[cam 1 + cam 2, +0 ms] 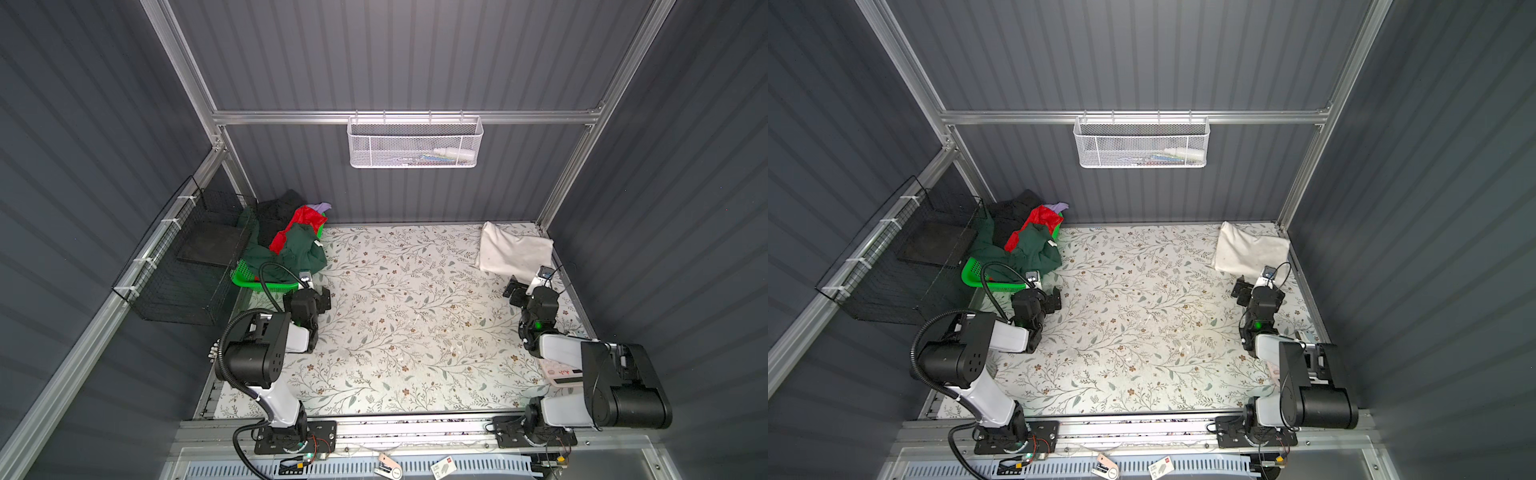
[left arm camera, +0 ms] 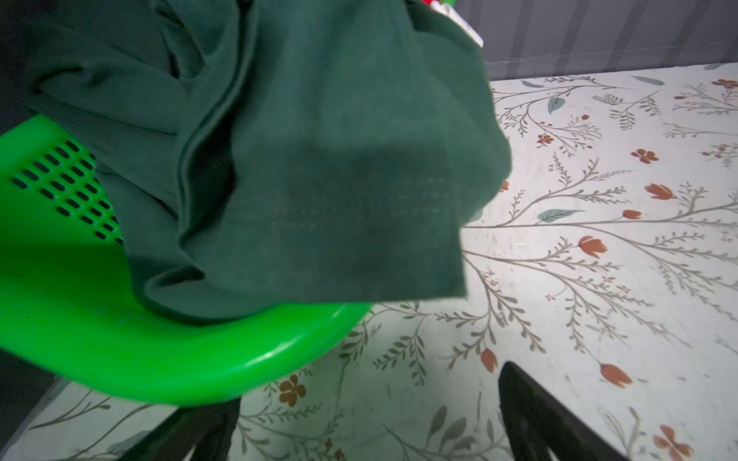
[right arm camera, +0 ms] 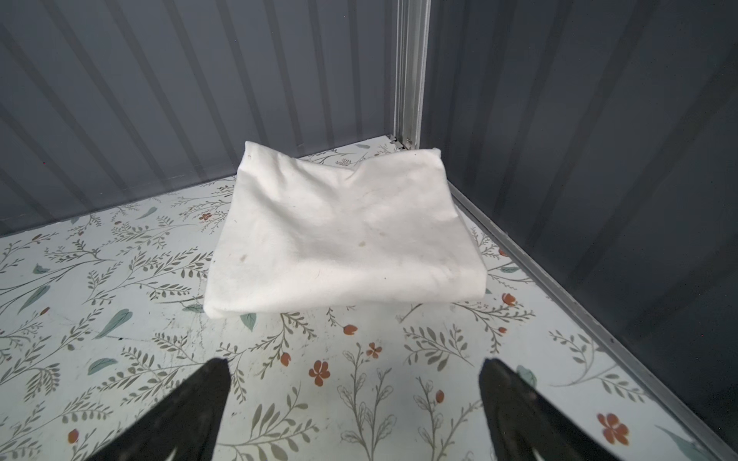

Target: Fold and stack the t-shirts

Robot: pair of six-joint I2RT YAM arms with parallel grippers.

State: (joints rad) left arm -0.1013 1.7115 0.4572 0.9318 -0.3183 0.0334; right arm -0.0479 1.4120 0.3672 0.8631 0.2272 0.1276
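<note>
The cream-white t-shirt [image 3: 343,235] lies folded in the far right corner of the bench [image 1: 415,324], close to both walls. The dark green t-shirt [image 2: 319,179] hangs over the rim of the green basket [image 2: 120,351] at the far left, with the red t-shirt [image 1: 305,220] lying against it. The left fingers [image 2: 531,415] and right fingers [image 3: 191,407] are wide apart and hold nothing. Pulling the green one could drag the red one out too, or tip the basket. The middle of the bench has lots of room; the corners are tight.
</note>
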